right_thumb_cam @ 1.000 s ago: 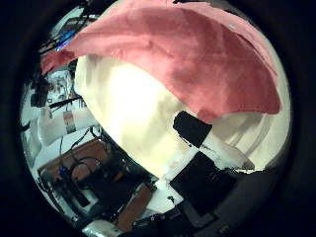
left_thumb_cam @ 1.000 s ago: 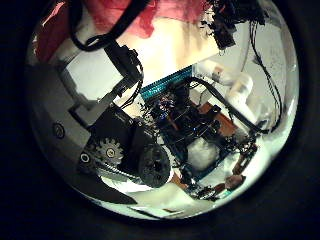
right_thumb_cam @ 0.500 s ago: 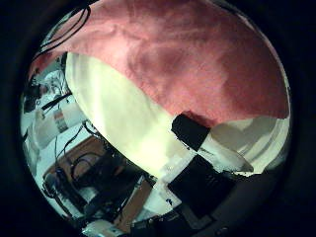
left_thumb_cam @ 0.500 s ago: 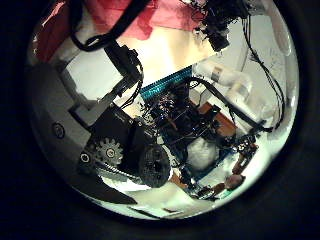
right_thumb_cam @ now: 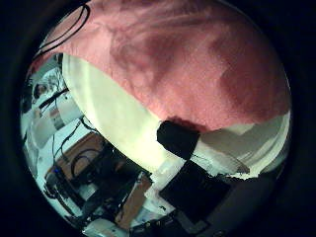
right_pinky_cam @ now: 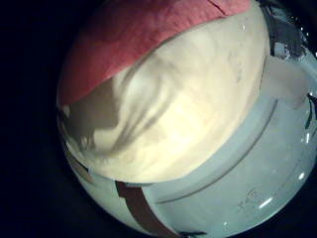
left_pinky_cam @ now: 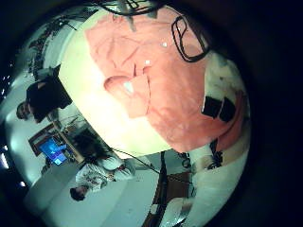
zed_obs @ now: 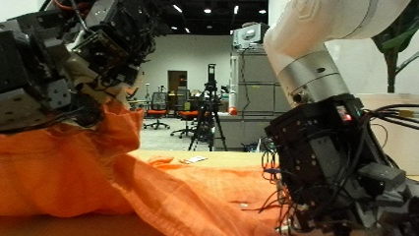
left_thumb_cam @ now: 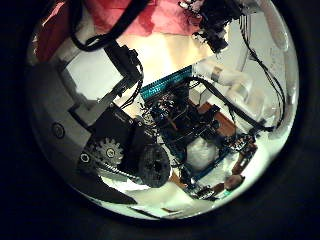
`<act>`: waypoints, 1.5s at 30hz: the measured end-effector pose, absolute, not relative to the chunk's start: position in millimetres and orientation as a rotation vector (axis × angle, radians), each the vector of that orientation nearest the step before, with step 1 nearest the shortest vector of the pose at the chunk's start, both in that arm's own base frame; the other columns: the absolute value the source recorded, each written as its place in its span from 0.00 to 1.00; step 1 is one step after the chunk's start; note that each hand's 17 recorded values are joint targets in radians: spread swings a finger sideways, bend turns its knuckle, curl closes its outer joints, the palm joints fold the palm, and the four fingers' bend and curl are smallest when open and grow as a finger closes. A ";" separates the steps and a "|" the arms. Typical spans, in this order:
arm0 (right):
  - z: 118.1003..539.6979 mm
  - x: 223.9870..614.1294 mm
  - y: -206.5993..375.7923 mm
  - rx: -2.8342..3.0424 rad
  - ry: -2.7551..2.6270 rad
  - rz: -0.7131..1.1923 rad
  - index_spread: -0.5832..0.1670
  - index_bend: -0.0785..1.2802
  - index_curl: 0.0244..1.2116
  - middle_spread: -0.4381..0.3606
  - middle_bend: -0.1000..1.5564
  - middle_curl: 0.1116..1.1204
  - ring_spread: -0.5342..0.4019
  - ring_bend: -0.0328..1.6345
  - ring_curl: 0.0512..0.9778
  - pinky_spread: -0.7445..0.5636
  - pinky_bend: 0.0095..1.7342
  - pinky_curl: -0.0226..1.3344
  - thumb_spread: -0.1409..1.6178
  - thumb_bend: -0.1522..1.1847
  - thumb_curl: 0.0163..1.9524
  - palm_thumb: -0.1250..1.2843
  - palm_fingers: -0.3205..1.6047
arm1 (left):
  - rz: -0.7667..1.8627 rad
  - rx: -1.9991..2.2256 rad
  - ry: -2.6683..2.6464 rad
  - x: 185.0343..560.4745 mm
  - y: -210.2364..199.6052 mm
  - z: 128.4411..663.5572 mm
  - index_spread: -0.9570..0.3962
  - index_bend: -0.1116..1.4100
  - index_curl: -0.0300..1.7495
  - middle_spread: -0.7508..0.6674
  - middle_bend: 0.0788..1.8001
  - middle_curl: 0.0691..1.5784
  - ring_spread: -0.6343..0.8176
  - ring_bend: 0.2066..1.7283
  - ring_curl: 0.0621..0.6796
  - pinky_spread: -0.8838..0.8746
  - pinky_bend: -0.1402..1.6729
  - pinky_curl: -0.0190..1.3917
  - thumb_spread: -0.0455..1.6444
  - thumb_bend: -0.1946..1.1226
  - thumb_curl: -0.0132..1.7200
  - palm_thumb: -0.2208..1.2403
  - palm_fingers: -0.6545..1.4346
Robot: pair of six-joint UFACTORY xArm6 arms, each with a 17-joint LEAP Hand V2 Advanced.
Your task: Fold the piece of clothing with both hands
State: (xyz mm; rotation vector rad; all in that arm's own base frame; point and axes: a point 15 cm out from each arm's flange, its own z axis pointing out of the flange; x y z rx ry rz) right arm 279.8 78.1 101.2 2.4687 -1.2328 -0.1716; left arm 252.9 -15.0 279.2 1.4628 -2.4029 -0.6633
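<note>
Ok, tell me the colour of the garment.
Orange, plain. The garment shows best in the left little finger side palm view.

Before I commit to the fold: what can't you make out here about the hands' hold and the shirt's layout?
1. Left hand grip: in the outside view, its own parts hide where the orange shirt rises to it.
2. Right hand fingers: in the outside view, cut off by the bottom edge.
3. Shirt outline: cut off by the outside view's edges; the right palm views show only a close patch.
</note>
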 end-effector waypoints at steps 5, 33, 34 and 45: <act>105.5 284.2 80.2 2.488 -1.243 -0.150 0.32 0.21 0.29 0.35 0.31 0.30 0.28 0.39 0.24 0.38 0.17 0.19 0.63 0.12 0.18 0.65 0.71 | -0.663 1.463 -2.405 254.1 -15.5 279.8 0.49 0.17 0.95 0.05 0.40 0.78 0.13 0.76 0.76 0.13 0.73 0.41 0.61 0.14 0.47 0.78 0.79; 231.9 296.7 80.3 2.742 -1.424 -0.011 0.37 0.75 0.64 0.36 0.77 0.61 0.31 0.77 0.59 0.23 0.62 0.48 0.91 0.16 0.20 0.80 0.78 | -0.659 1.366 -2.367 243.6 -7.1 313.0 0.52 0.17 0.96 0.05 0.40 0.78 0.13 0.76 0.76 0.13 0.73 0.41 0.62 0.14 0.46 0.77 0.79; 243.1 301.5 82.2 2.759 -1.442 0.021 0.37 0.75 0.64 0.36 0.77 0.61 0.31 0.78 0.59 0.23 0.62 0.49 0.91 0.16 0.20 0.80 0.78 | -0.646 1.371 -2.374 246.4 -8.7 317.5 0.52 0.17 0.96 0.05 0.40 0.78 0.13 0.76 0.76 0.13 0.73 0.41 0.62 0.14 0.46 0.77 0.79; 320.9 385.2 81.6 2.748 -1.689 0.168 0.38 0.76 0.66 0.36 0.79 0.62 0.32 0.79 0.60 0.27 0.64 0.52 0.91 0.14 0.22 0.81 0.76 | -0.492 1.580 -2.354 326.0 3.9 360.1 0.53 0.17 0.95 0.05 0.40 0.78 0.13 0.76 0.76 0.13 0.73 0.41 0.62 0.14 0.46 0.77 0.79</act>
